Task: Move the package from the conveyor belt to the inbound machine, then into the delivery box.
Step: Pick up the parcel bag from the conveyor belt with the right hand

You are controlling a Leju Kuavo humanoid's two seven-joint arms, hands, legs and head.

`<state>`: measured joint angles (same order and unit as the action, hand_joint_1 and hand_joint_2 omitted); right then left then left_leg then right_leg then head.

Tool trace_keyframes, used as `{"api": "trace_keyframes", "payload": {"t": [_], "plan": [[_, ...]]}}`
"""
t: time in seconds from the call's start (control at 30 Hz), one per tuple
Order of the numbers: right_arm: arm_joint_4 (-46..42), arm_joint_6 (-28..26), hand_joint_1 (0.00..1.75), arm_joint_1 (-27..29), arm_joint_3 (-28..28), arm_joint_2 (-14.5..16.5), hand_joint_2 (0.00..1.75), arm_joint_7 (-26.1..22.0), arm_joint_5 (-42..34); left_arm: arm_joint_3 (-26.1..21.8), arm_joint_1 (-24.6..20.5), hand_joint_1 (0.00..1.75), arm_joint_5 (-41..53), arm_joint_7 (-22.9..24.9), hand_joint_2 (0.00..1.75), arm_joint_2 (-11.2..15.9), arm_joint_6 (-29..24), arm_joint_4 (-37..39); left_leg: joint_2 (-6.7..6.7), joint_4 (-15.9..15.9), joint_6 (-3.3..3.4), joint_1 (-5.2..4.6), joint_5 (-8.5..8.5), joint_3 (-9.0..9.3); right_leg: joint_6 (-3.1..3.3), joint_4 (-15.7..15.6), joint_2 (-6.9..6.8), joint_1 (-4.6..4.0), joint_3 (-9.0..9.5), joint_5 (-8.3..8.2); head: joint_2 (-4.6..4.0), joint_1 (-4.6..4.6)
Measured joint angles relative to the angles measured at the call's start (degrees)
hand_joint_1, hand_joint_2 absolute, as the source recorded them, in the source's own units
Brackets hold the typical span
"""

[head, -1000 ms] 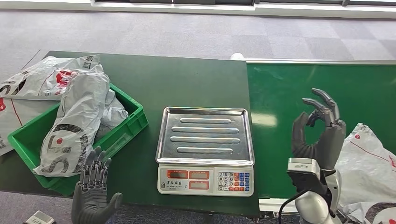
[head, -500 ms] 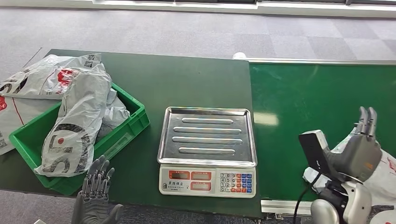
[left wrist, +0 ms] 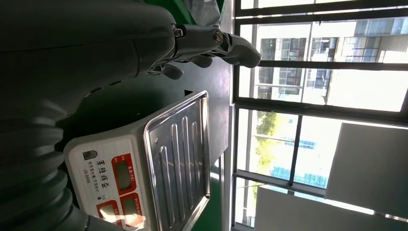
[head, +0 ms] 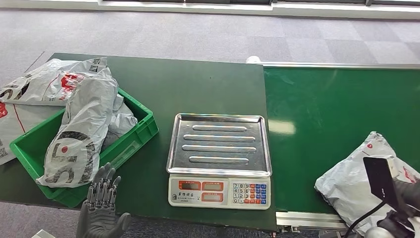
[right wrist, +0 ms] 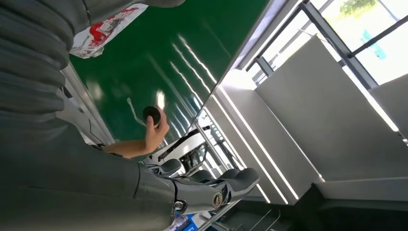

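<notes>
A grey package lies at the conveyor belt's lower right. The left hand hovers empty at lower left, fingers spread. The right hand holds nothing, fingers extended.

Grey package with seemingly red print, green conveyor belt

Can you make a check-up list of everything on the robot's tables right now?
Surface: dark green table beside a brighter green conveyor belt.
Job's things: grey package on the belt's near edge; scale with a bare metal tray; green bin heaped with bags.
Clutter: more grey bags beside the bin.
Hands: left hand open, fingers spread, holding nothing; right hand holding nothing, fingers hard to judge.
Cables: black cable at the right wrist.
Surroundings: grey carpet, windows, a person's hand holding a dark round thing.
</notes>
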<state>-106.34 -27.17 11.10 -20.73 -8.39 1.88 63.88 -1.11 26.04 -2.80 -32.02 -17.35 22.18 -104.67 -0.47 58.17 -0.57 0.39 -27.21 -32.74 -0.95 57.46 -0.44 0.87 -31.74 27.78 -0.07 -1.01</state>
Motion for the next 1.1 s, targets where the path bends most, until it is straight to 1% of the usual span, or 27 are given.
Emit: {"api": "trace_keyframes", "payload": {"t": [0.4, 0.5, 0.53, 0.57, 0.6, 0.67, 0.73, 0.77, 0.83, 0.93, 1.0, 1.1], "plan": [[0.10, -0.42, 0.00, 0.23, -0.47, -0.31, 1.75, 0.03, 0.10, -0.28, -0.02, 0.00, 0.05, 0.00, 1.75, -0.30, -0.02, -0.01, 0.01, 0.00, 0.00, 0.00, 0.00, 0.00, 0.00, 0.00, 0.02, 0.00, 0.00, 0.00, 0.00, 0.00], [0.10, -0.75, 0.00, 0.55, -0.47, -0.65, 1.75, 1.49, 0.88, -0.53, 0.06, 0.00, 0.36, 0.19, 1.75, -0.68, 0.16, -0.19, 0.01, 0.00, 0.00, 0.00, 0.00, 0.00, 0.00, 0.00, 0.01, 0.00, 0.01, 0.00, 0.00, 0.00], [0.11, 0.69, 0.00, 0.86, -0.46, -0.96, 1.75, 2.85, 0.88, -0.69, 0.13, 0.00, 0.49, 0.37, 1.75, -0.91, 0.44, -0.36, 0.00, 0.00, 0.00, 0.00, 0.00, -0.01, 0.00, 0.00, 0.01, 0.00, 0.02, 0.00, 0.00, 0.00], [0.20, 3.68, 0.00, 1.26, -0.44, -1.42, 1.75, 4.61, 0.32, -0.94, 0.22, 0.00, 0.56, 0.59, 1.75, -1.13, 0.87, -0.60, 0.00, 0.00, 0.00, 0.00, 0.00, -0.02, 0.00, 0.00, 0.00, 0.00, 0.02, 0.00, 0.00, 0.00], [0.48, 7.97, 0.00, 1.64, -0.41, -2.02, 1.75, 6.40, -0.97, -1.24, 0.31, 0.00, 0.57, 0.85, 1.75, -1.29, 1.36, -0.85, 0.00, 0.00, 0.00, 0.00, -0.01, -0.04, 0.00, 0.00, 0.00, 0.00, 0.03, 0.00, 0.00, 0.00], [2.32, 19.00, 0.00, 1.92, -0.13, -3.59, 1.75, 9.13, -6.17, -1.99, 0.39, 0.00, 0.38, 1.31, 1.75, -1.40, 2.27, -1.23, 0.01, -0.01, 0.03, 0.00, -0.03, -0.25, -0.01, 0.00, 0.01, 0.00, 0.05, 0.01, 0.00, 0.00], [6.81, 29.14, 0.00, 0.99, 0.78, -5.70, 1.75, 10.29, -12.59, -2.56, 0.25, 0.00, -0.21, 1.60, 1.75, -1.18, 2.81, -1.36, 0.03, -0.01, 0.05, -0.01, -0.09, -0.45, -0.04, -0.01, 0.02, 0.00, 0.07, 0.02, 0.00, 0.00], [10.31, 32.66, 0.00, -0.15, 1.49, -6.97, 1.75, 10.38, -15.17, -2.70, 0.10, 0.00, -0.61, 1.60, 1.75, -0.91, 2.87, -1.33, 0.05, -0.01, 0.07, -0.01, -0.10, -0.49, -0.06, -0.01, 0.02, 0.01, 0.09, 0.02, 0.00, 0.00], [19.46, 37.27, 0.00, -4.10, 3.29, -9.63, 1.75, 10.30, -18.05, -2.78, -0.23, 0.00, -1.47, 1.31, 1.75, -0.02, 2.31, -1.11, 0.08, -0.01, 0.09, -0.01, -0.07, -0.48, -0.09, -0.02, 0.03, 0.00, 0.10, -0.03, 0.00, 0.00], [36.71, 40.05, 0.00, -12.74, 6.92, -12.89, 1.75, 9.64, -18.29, -2.62, -0.58, 0.00, -2.81, 0.47, 1.75, 1.64, -0.28, -0.51, 0.17, 0.01, 0.11, 0.00, 0.04, -0.27, -0.10, -0.01, 0.16, 0.00, 0.09, -0.16, 0.00, 0.00], [47.55, 39.18, 0.00, -18.04, 9.59, -14.13, 1.75, 8.57, -17.75, -2.29, -0.62, 0.00, -3.52, 0.10, 1.75, 2.64, -1.97, -0.14, 0.15, 0.01, 0.14, 0.00, 0.15, -0.04, -0.13, -0.01, 0.16, 0.00, 0.07, -0.23, 0.00, -0.01], [58.06, 37.72, 0.00, -23.70, 12.92, -14.96, 1.75, 8.24, -17.28, -1.72, -0.47, 0.00, -3.87, 0.08, 1.75, 3.61, -2.95, 0.09, 0.10, 0.02, 0.13, 0.00, 0.22, 0.05, -0.13, 0.00, 0.11, -0.03, 0.07, -0.25, 0.00, -0.01]]}}
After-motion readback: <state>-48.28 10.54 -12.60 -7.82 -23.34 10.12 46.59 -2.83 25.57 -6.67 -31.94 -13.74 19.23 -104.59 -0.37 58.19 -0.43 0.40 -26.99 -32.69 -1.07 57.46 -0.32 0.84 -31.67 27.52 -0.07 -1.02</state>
